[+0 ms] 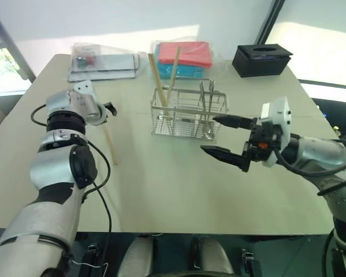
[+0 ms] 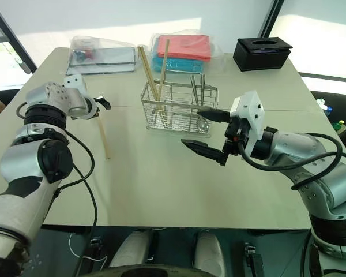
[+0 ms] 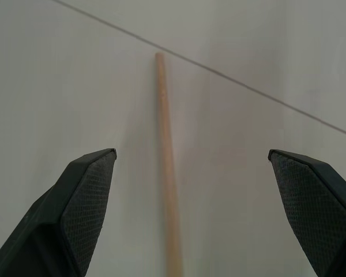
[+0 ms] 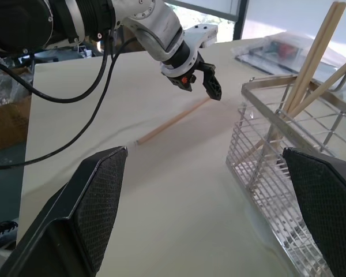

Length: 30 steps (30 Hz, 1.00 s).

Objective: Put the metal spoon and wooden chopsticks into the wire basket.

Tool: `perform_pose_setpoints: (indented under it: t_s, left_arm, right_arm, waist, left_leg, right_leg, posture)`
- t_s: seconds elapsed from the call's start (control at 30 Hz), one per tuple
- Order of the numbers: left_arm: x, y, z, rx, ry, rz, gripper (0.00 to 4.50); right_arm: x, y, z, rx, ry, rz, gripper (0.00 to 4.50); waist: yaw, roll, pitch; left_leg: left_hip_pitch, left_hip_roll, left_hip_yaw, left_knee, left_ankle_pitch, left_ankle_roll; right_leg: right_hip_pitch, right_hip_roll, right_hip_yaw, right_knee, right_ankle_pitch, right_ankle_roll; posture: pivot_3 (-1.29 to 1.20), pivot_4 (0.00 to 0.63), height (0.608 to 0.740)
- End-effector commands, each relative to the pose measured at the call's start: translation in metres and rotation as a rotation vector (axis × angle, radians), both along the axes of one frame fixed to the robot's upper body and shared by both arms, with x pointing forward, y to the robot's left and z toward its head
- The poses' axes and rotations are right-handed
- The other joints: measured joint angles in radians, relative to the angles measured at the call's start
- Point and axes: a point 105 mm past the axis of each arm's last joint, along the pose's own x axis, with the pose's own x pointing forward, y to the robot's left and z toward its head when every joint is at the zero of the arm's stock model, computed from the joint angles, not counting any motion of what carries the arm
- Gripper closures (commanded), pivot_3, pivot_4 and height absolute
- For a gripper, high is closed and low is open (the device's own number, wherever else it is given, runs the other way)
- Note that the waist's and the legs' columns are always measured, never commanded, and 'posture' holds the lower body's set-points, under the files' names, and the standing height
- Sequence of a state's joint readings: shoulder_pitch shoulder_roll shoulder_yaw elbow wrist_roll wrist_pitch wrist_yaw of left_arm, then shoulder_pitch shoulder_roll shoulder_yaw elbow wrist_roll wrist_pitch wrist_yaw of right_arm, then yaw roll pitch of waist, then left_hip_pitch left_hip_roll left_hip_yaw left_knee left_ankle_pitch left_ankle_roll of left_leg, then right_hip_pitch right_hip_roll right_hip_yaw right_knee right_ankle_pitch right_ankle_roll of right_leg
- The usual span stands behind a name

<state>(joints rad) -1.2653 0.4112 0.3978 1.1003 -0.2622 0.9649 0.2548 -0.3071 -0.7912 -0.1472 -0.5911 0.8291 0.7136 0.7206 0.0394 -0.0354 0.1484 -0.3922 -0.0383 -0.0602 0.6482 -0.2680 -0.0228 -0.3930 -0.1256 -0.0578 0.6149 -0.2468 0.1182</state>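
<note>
Our left tool (image 3: 190, 190) hangs tilted down over the worktop (image 1: 161, 196) with its two black fingers (image 3: 86, 196) spread wide, holding nothing. Directly beneath it, between those fingers, lies one of the wooden chopsticks (image 3: 166, 167), flat on the worktop and running away from the tool; we cannot tell from the wrist view how far above the stick the fingertips stand. From the head views that loose stick (image 1: 109, 145) stretches from just under the tool back toward the robot.

Our right tool (image 1: 228, 138) is held roughly level, pointing across toward the left side, its fingers also wide apart and empty. Just ahead of it, close to its upper finger, stands the wire basket (image 1: 187, 112). We see three more chopsticks (image 1: 160, 81) standing tilted in the basket's compartment on the side farther from the right tool, their tips rising well above the rim. In the compartment nearer the right tool stands silvery cutlery, where we take the metal spoon (image 1: 206, 109) to be, though its bowl is hard to make out through the wire.

Beyond the basket lie a red and blue bundle in clear wrap (image 1: 184, 57), a clear bag with small items (image 1: 101, 60) beyond the left tool, and a black box (image 1: 261, 59) beyond the right tool.
</note>
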Motion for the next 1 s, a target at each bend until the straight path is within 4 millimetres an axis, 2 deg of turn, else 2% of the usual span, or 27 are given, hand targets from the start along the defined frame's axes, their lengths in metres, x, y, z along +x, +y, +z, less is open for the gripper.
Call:
perform_pose_setpoints:
  t_s: [0.03,0.37,0.47,0.6,0.67,0.87,1.0]
  left_arm:
    - [0.004,0.003,0.009,0.026,-0.027,0.014,0.03]
    - [-0.003,0.011,-0.021,0.05,0.036,0.038,0.03]
    - [-0.005,0.015,-0.024,0.055,0.041,0.057,1.38]
    - [-0.005,0.015,-0.025,0.051,0.047,0.064,3.53]
    - [-0.006,0.015,-0.025,0.052,0.05,0.066,4.47]
    - [-0.007,0.02,-0.024,0.038,0.053,0.097,4.47]
    - [-0.001,0.025,-0.01,0.041,-0.016,0.111,4.47]
  right_arm:
    - [-0.008,-0.004,0.011,-0.004,-0.053,-0.005,0.0]
    - [-0.012,-0.004,0.009,0.006,-0.055,-0.027,0.0]
    - [-0.012,-0.004,0.008,0.01,-0.053,-0.032,0.0]
    - [-0.013,-0.005,0.006,0.013,-0.05,-0.036,0.0]
    - [-0.014,-0.004,0.006,0.015,-0.05,-0.036,0.0]
    - [-0.012,-0.005,0.006,0.019,-0.049,-0.036,0.0]
    - [-0.009,-0.008,0.006,0.015,-0.049,-0.04,0.0]
  waist:
    - [0.001,0.0,0.0]
    - [-0.001,0.001,-0.001]
    - [-0.001,0.002,-0.001]
    - [0.003,0.002,-0.001]
    - [0.003,0.001,-0.002]
    - [0.0,0.001,-0.002]
    - [0.0,0.001,-0.002]
  left_leg:
    - [0.0,0.0,0.0,0.0,0.0,0.0]
    - [0.001,0.0,0.001,0.0,0.0,0.0]
    - [0.002,0.0,0.001,0.0,0.0,0.0]
    - [0.002,-0.001,0.001,0.0,0.0,0.0]
    - [0.002,-0.001,0.001,0.001,0.0,0.0]
    - [0.002,-0.002,0.001,0.001,0.0,0.0]
    - [0.002,-0.002,0.001,0.001,0.0,0.0]
  right_leg:
    - [0.0,0.0,0.0,0.0,0.0,0.0]
    - [0.001,-0.001,0.0,0.001,0.0,0.0]
    - [0.001,-0.001,0.0,0.001,0.0,0.0]
    - [0.001,-0.002,0.0,0.002,0.0,0.0]
    - [0.002,-0.003,-0.001,0.001,0.0,0.0]
    - [0.001,-0.003,-0.001,0.001,0.0,0.0]
    - [0.001,-0.003,-0.001,0.001,0.0,0.0]
  posture:
    - [0.0,0.15,0.667]
    - [0.0,0.15,0.667]
    - [0.0,0.15,0.667]
    - [0.0,0.15,0.667]
    - [0.0,0.15,0.667]
    - [0.0,0.15,0.667]
    - [0.0,0.15,0.667]
